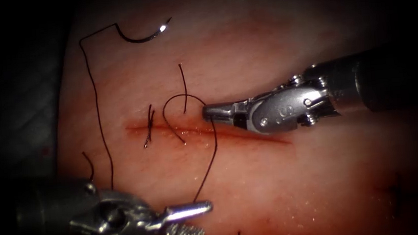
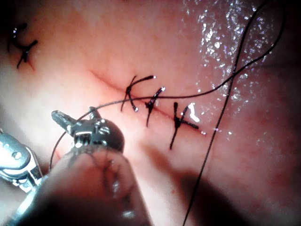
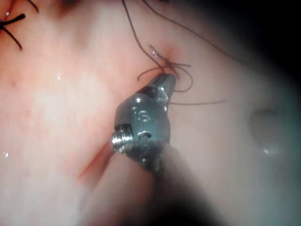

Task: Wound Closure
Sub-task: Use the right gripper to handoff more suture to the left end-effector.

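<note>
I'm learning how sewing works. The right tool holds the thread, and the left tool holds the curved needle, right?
Not quite. The left tool holds nothing, jaws open. The needle lies free on the tissue, as the endoscope view shows. The right tool does hold the thread.

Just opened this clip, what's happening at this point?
Bench suturing on the tissue. The right gripper is shut on the thread just above the cut, beside a loop. The left gripper is open below the cut, with thread running between its jaws. The needle lies free on the tissue, far above the cut, held by neither tool.
</note>
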